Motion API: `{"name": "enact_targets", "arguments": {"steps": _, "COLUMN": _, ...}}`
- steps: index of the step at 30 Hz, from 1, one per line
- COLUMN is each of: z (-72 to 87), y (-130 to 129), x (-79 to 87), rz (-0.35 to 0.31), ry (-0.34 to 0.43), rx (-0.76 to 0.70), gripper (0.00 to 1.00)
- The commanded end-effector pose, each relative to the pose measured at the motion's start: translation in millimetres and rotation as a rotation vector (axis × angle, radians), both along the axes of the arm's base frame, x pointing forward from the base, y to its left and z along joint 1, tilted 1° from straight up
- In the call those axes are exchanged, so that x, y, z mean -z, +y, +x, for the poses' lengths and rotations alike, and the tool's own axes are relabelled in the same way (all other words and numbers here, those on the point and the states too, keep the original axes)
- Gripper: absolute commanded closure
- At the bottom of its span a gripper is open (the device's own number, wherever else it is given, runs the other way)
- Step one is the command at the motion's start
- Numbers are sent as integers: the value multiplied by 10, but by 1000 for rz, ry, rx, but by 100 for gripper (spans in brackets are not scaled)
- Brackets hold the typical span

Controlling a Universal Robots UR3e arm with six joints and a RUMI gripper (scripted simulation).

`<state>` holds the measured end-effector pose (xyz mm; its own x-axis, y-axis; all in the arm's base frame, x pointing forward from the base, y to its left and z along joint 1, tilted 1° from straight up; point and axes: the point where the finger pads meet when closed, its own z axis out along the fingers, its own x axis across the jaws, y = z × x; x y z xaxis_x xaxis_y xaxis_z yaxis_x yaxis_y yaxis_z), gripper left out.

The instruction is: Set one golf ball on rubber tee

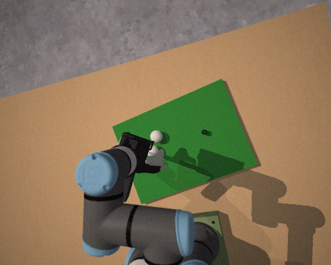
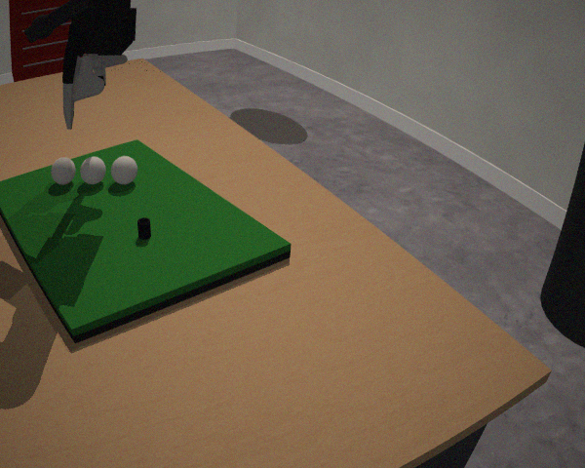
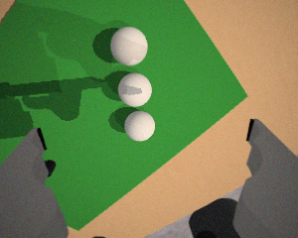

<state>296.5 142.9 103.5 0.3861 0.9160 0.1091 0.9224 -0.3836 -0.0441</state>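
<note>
We judge the golf balls point(image 2: 93, 170) to be light, rigid and smooth-skinned, apt to roll at the slightest nudge and to squirt out of a pinch that lands off-centre. We would take the chosen ball across its widest girth, one finger on each side, level with its middle, and close gently.

The three balls are plain white spheres of like size. They stand in a short row, close together, in the upper left of the exterior view, on the green mat point(image 2: 197, 236). In the wrist view the same row runs down the upper centre of the frame.

The rubber tee point(image 2: 142, 228) is a small black upright cylinder, standing apart from the row, nearer the mat's centre. Nothing sits on it.

The gripper point(image 3: 144, 174) hangs above the balls with its fingers spread to their widest and nothing between them. The nearest ball point(image 3: 139, 126) lies just above its open gap in the wrist view.
</note>
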Motion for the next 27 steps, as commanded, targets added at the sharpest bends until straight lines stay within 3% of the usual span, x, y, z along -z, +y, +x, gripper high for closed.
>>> {"name": "enact_targets", "arguments": {"steps": 1, "z": 36, "y": -36, "x": 17, "rz": -68, "ry": -3, "rx": -41, "gripper": 0}}
{"name": "enact_targets", "arguments": {"steps": 21, "z": 64, "y": -52, "x": 40, "rz": -100, "ry": -9, "rx": -63, "gripper": 0}}
{"name": "enact_targets", "arguments": {"steps": 27, "z": 70, "y": -50, "x": 125, "rz": -100, "ry": -8, "rx": -64, "gripper": 0}}
